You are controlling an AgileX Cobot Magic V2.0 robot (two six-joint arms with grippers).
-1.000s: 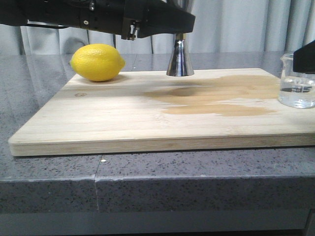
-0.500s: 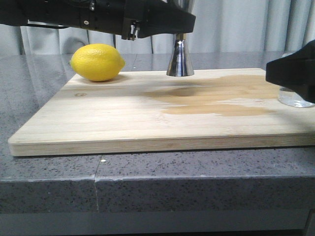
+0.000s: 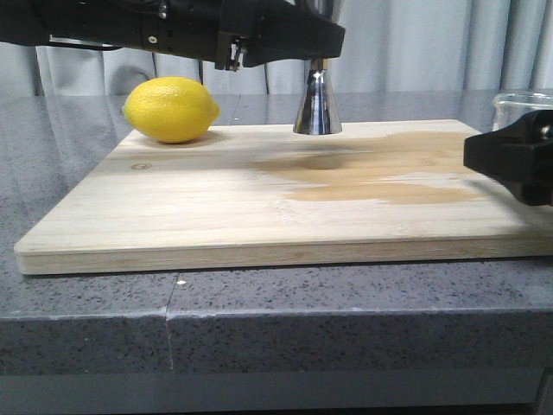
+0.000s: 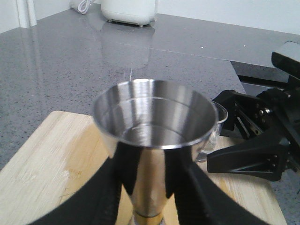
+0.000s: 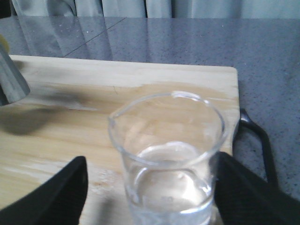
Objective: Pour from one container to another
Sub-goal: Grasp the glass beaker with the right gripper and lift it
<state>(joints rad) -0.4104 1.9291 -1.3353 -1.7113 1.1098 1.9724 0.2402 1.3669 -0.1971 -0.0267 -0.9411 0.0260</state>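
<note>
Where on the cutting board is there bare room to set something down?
The cutting board is bare across its front and middle, between the lemon and the damp stain. Crowded spots: the jigger at the back under the left gripper, and the beaker between the right gripper's fingers.

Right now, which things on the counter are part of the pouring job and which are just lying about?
Part of the job:
- small clear glass beaker holding clear liquid
- shiny steel hourglass jigger
- left gripper
- right gripper

Lying about:
- yellow lemon
- pale wooden cutting board, stained damp
</note>
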